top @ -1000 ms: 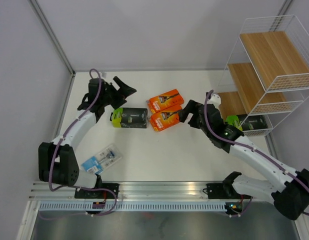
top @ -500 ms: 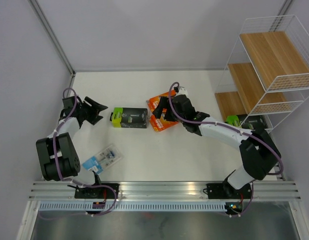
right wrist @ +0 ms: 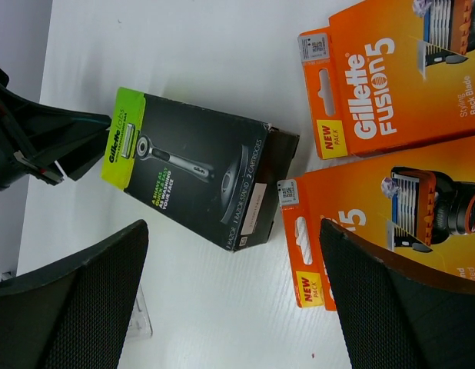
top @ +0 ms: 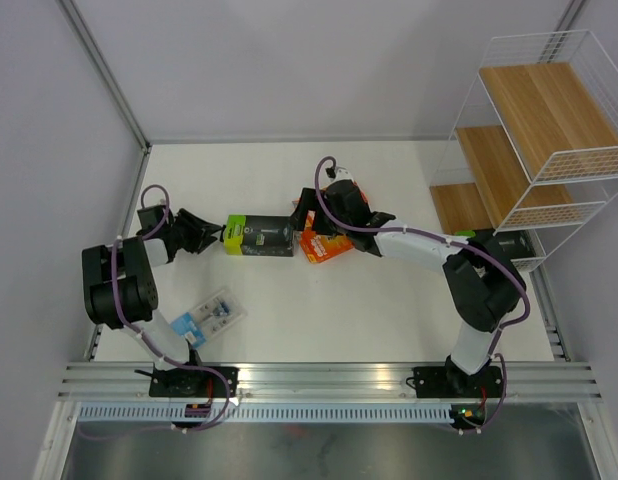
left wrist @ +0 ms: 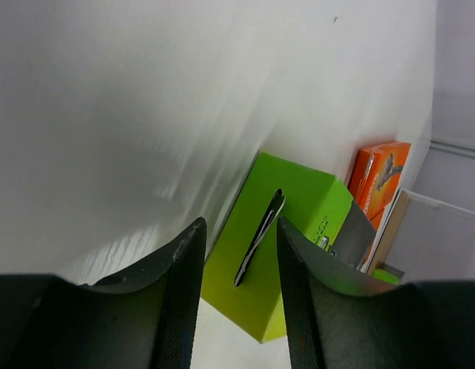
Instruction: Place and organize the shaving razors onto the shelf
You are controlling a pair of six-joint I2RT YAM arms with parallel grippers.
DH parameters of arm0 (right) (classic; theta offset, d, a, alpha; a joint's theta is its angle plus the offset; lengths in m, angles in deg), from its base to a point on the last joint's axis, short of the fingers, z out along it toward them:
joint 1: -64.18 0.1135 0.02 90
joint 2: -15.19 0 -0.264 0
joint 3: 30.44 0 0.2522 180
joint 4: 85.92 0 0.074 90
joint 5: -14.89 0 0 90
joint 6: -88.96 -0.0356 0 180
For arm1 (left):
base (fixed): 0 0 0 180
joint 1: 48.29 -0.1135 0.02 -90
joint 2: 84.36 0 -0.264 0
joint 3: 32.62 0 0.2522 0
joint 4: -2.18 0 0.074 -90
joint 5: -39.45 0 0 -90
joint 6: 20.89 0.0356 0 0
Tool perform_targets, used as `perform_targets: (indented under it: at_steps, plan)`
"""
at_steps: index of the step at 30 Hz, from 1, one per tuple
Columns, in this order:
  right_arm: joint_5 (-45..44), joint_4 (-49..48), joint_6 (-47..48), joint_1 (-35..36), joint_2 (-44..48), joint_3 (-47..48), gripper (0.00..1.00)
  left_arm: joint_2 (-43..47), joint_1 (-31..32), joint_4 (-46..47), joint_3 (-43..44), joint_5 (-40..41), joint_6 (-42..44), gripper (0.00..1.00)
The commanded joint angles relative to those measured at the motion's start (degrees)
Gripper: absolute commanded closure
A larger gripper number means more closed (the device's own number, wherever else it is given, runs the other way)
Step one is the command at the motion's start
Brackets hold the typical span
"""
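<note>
The orange packs (right wrist: 376, 100) run off-frame beside the wide-spread right tool (right wrist: 234, 231). The left tool (left wrist: 239, 229), narrowed but unclenched, now faces the black pack (left wrist: 299, 200).

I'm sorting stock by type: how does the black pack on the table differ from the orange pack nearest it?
The black pack is black with a lime-green end; the orange pack is bright orange. The black pack pictures a whole razor with handle; the orange pack shows a blade head and a yellow NEW PACK label. The black pack lies skewed to the orange pack. Both say Gillette and lie flat on the table.
</note>
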Motion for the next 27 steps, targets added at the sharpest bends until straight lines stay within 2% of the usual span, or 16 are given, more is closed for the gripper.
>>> perform_targets:
  at_steps: [1,7,13,24,27]
  plan:
    - [1.4,-1.8,1.1,0.1,-1.3,2.8,0.02,-1.4,-0.1,6.9,0.4,-2.5,0.2,0.53]
    - [2.0,-1.4,1.1,0.1,-2.7,3.8,0.02,-3.0,0.0,10.4,-0.8,-3.9,-1.2,0.54]
    - [1.5,-1.0,0.7,0.1,-3.1,3.6,0.02,-4.4,1.1,10.6,-0.1,-3.9,-1.0,0.62]
    - [2.6,-0.8,-0.1,0.2,-8.4,8.3,0.02,-5.5,3.6,10.6,-0.2,-3.7,-0.1,0.64]
    - [3.0,-0.4,0.3,0.1,-10.5,10.6,0.02,-6.2,3.6,10.4,0.4,-3.9,-0.2,0.76]
